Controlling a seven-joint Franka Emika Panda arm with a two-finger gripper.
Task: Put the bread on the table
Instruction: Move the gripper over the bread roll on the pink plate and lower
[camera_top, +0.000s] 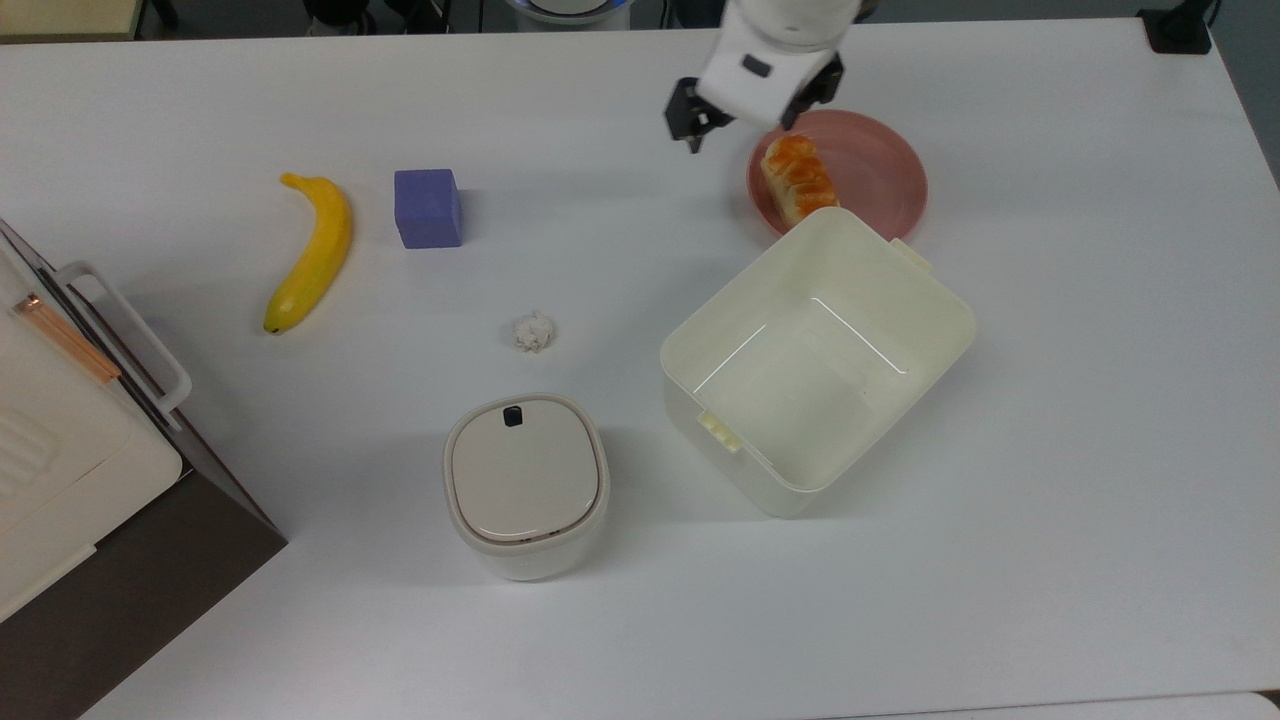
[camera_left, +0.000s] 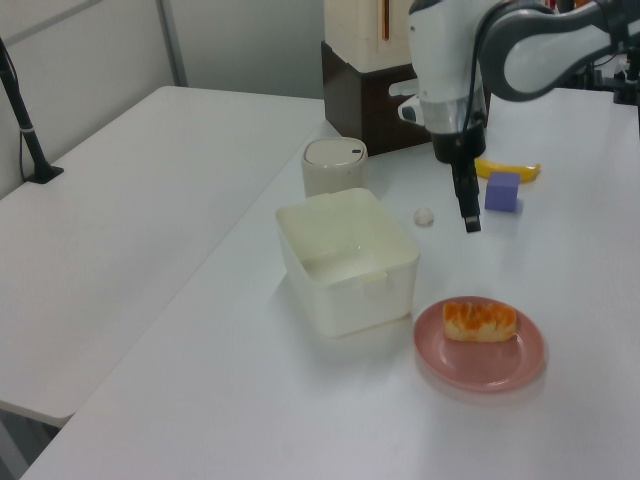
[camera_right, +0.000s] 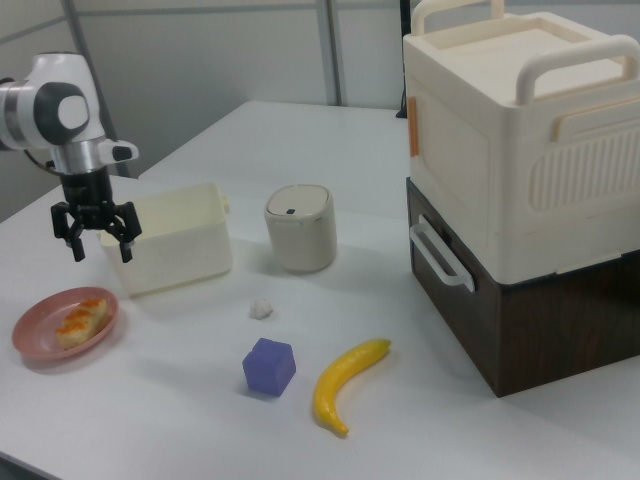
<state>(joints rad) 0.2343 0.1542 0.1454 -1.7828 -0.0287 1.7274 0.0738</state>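
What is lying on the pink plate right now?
The bread lies on the pink plate, toward the top view's left. The white bin covers the plate's near edge in the top view; the left view shows nothing else there.

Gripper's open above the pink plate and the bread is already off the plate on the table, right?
Not quite: the bread is on the pink plate, not the table, as the left view shows. The gripper is open above it.

Open cream tub (camera_top: 817, 362) as landmark: pink plate (camera_top: 880, 175) touching behind, lidded canister (camera_top: 526, 484) beside, banana (camera_top: 309, 252), purple cube (camera_top: 428, 207) well apart.
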